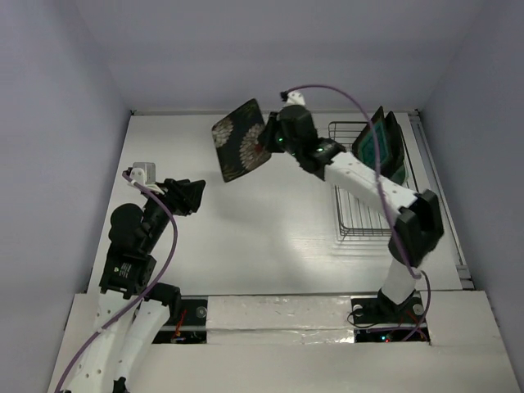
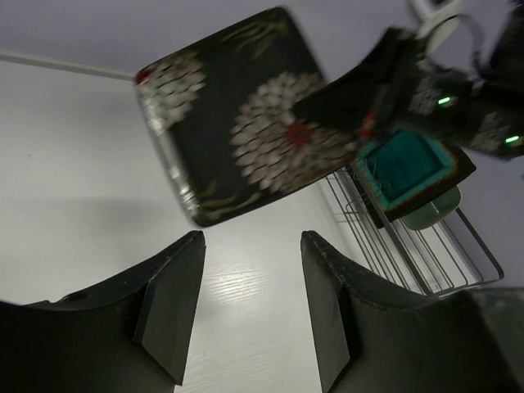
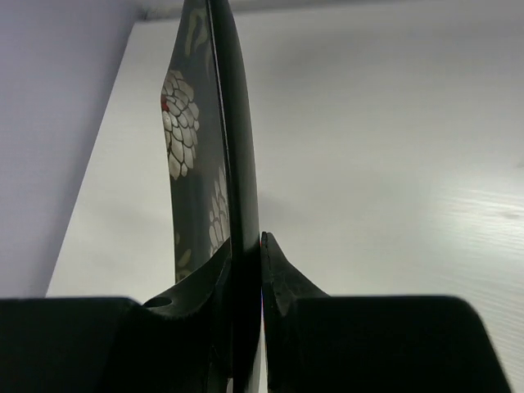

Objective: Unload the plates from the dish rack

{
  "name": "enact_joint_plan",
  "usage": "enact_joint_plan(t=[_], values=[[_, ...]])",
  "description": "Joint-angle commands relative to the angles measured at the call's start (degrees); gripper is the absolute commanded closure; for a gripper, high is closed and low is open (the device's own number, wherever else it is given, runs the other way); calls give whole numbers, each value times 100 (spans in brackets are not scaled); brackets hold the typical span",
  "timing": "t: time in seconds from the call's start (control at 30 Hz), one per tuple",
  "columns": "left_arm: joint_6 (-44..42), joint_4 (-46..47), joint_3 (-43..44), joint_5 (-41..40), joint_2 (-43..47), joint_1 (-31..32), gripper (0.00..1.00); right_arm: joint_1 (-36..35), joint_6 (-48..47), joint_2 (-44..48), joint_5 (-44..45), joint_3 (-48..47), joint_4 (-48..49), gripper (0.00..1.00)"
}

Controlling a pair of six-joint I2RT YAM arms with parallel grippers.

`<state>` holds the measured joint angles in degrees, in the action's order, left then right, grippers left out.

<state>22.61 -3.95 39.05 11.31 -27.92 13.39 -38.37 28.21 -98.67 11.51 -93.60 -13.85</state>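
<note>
My right gripper (image 1: 268, 139) is shut on the edge of a black plate with white and red flowers (image 1: 240, 140) and holds it above the table, left of the dish rack (image 1: 360, 205). The same plate shows edge-on between my right gripper's jaws in the right wrist view (image 3: 233, 164) and face-on in the left wrist view (image 2: 237, 123). A teal plate (image 1: 372, 147) stands upright at the far end of the wire rack with other plates behind it, a pale green one (image 2: 434, 211) among them. My left gripper (image 1: 190, 196) is open and empty over the table at the left.
The table (image 1: 270, 237) is white, with grey walls at the left, back and right. The rack stands along the right side. My right arm (image 1: 385, 192) stretches over the rack's near part.
</note>
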Motion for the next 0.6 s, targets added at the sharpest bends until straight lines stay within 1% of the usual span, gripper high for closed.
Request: enact_joint_plan(t=[0.0,0.07,0.1,0.13,0.17,0.3,0.57], values=[[-20,140,253,-120,59,-29,53,-249,1281,-423,-263,-404,2103,100],[-29,148,252,-85,41,-29,53,-311,1625,-870,-333,-274,2516,100],[-20,148,244,-68,33,-29,52,-311,1966,-995,-359,-186,2971,100],[-20,157,244,-42,32,-29,52,-381,2109,-1126,-377,-150,3106,100],[-11,166,244,-6,24,-29,52,-382,2232,-1432,-421,-176,3151,100],[-11,175,235,3,32,-29,52,-487,2741,-2092,-781,-404,3309,100],[-2,201,217,82,32,-29,51,-663,3200,-2639,-869,-168,3476,100]])
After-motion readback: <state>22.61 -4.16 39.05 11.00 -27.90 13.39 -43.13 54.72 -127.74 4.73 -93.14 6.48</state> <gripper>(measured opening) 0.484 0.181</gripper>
